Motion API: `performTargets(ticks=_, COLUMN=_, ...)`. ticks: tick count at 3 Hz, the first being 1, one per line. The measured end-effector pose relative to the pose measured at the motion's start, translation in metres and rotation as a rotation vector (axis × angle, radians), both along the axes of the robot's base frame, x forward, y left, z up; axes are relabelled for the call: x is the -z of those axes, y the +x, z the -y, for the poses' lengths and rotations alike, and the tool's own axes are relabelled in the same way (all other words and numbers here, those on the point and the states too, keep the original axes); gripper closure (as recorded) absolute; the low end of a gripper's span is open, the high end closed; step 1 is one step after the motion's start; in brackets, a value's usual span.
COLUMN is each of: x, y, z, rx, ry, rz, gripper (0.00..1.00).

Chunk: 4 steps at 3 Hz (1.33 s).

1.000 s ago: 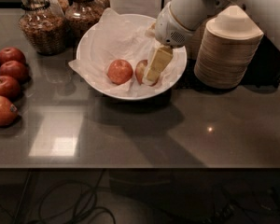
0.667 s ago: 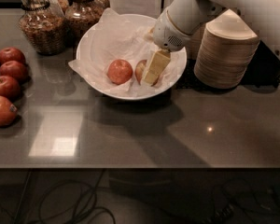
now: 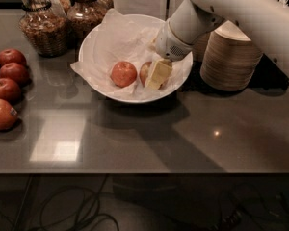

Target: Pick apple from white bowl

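The white bowl (image 3: 94,47), wide and lined with crinkled white paper, stands at the back middle of the grey table. Two apples lie in it. The dull red blotched apple (image 3: 145,72) lies right of centre, partly hidden behind my gripper (image 3: 156,77). The more evenly red-orange apple (image 3: 123,73) lies just left of it in full view. My gripper reaches down into the bowl from the upper right on the white arm (image 3: 221,8) and sits right at the blotched apple.
Several darker red apples (image 3: 7,88) lie at the left table edge. Two glass jars (image 3: 41,25) stand behind the bowl at the left. A stack of beige disposable bowls (image 3: 231,57) stands right of the bowl, under the arm. Cables lie on the floor below.
My gripper has sunk slightly lower and to the left, closer onto the blotched apple. The apples and the bowl have not moved.
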<state>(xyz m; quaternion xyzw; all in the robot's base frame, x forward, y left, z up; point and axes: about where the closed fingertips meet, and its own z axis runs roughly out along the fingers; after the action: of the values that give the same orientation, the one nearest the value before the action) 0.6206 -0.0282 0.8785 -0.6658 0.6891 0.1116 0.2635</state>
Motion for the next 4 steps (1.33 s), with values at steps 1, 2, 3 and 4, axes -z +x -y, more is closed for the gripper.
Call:
performTargets(ticks=1, x=0.010, y=0.002, z=0.004, rx=0.009, ry=-0.002, rz=-0.015, gripper=0.15)
performTargets(ticks=2, x=0.018, y=0.004, z=0.007, rx=0.017, ry=-0.002, rz=-0.028, gripper=0.15)
performTargets(ticks=3, x=0.023, y=0.005, z=0.009, rx=0.021, ry=-0.004, rz=-0.035, gripper=0.34)
performTargets(ticks=4, x=0.023, y=0.005, z=0.009, rx=0.021, ry=-0.004, rz=-0.035, gripper=0.58)
